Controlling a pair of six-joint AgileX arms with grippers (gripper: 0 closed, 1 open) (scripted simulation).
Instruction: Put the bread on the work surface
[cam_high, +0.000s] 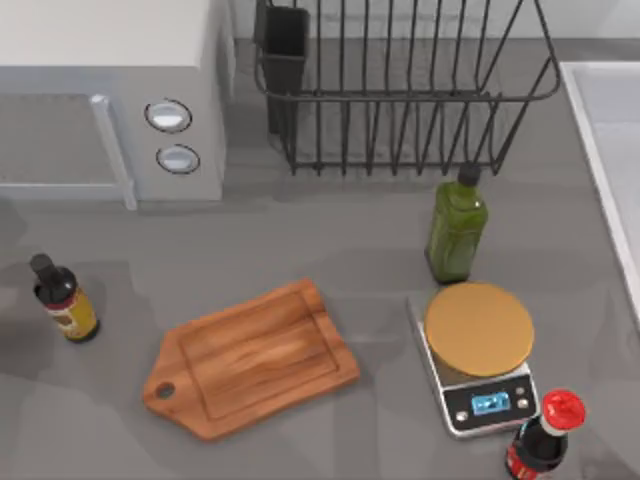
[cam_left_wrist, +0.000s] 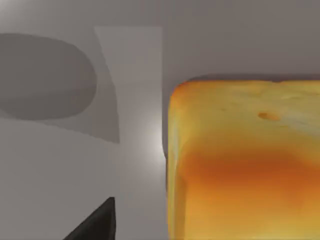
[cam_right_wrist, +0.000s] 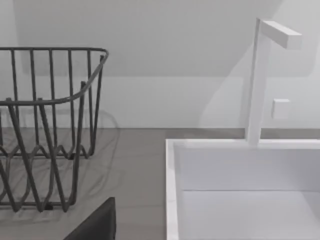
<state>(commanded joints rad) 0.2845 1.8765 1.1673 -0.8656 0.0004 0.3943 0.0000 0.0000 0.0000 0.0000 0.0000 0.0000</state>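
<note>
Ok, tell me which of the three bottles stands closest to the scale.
The red-capped dark bottle, touching the scale's front right corner. The green bottle stands just behind the scale; the yellow-labelled bottle is far left.

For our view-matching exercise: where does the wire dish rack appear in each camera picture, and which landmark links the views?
Top view: the rack stands at the table's back, right of the microwave.
Right wrist view: the rack stands beside the sink.
Left wrist view: this one looks at the bread instead.
Shared landmark: the sink, at the top view's right edge.
</note>
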